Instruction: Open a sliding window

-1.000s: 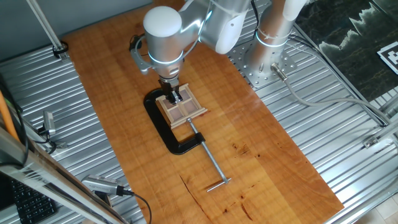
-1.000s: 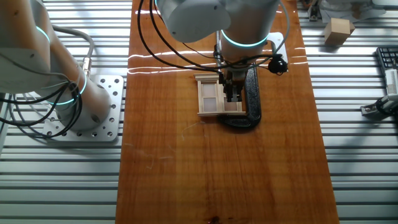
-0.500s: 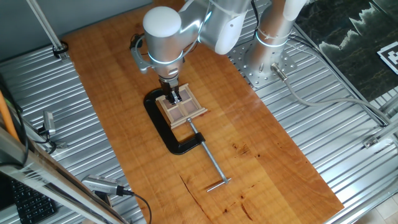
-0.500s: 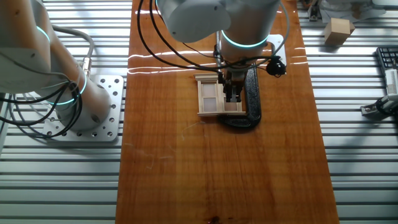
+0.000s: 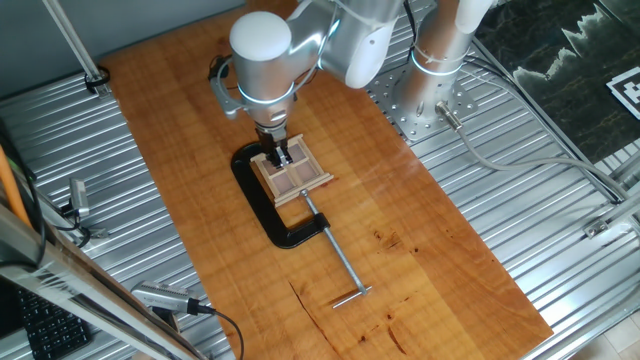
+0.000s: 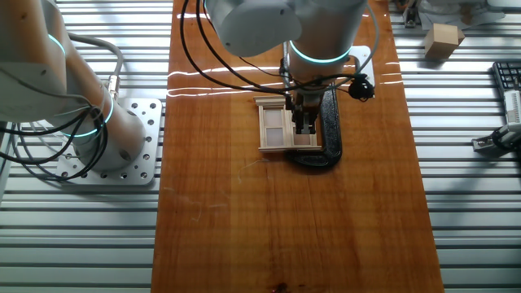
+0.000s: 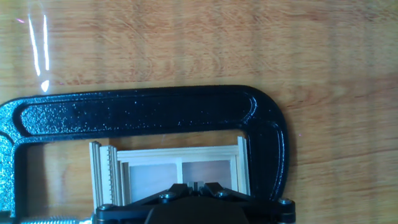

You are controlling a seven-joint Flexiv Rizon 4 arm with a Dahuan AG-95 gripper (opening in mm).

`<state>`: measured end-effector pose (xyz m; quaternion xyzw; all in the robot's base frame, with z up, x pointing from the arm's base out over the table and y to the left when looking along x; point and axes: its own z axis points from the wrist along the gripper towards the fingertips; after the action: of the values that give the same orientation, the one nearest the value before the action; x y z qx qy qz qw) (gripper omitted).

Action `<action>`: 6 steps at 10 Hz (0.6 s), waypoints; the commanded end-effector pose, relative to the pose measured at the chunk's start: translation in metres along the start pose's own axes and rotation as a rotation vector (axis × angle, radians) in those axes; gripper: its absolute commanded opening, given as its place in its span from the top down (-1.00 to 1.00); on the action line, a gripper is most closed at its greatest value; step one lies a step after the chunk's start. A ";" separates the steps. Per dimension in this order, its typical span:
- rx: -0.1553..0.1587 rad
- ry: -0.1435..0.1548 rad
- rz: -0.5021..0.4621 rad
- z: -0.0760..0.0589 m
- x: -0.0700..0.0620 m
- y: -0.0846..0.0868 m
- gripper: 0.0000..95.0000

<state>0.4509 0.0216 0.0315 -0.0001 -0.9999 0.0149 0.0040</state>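
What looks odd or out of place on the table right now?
Only one thing stands out: the window lies flat on the wooden board instead of standing, held inside a black clamp whose long screw sticks out across the board. That seems deliberate, to fix it. Nothing looks spilled or broken. The gripper is right above the window.

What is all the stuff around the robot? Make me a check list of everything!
Surface: wooden table top, shiny, some dark marks.
Job's things: sliding window lying flat, held in the black C-clamp.
Clutter: small wooden block off the board.
Grippers: gripper down on the window; fingers close together, shut.
Cables: black cables looping from the arm.
Surroundings: ribbed metal decking, second arm's base.
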 end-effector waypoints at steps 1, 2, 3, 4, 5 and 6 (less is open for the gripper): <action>0.000 0.004 -0.002 0.000 0.000 0.000 1.00; 0.002 0.005 0.000 0.000 0.000 0.001 1.00; 0.004 0.005 0.000 0.001 -0.001 0.001 1.00; 0.005 0.008 -0.001 0.001 -0.001 0.001 1.00; 0.007 0.011 0.000 0.001 -0.001 0.001 1.00; 0.010 0.015 0.001 0.001 -0.002 0.001 1.00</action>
<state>0.4525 0.0225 0.0301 -0.0004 -0.9997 0.0200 0.0115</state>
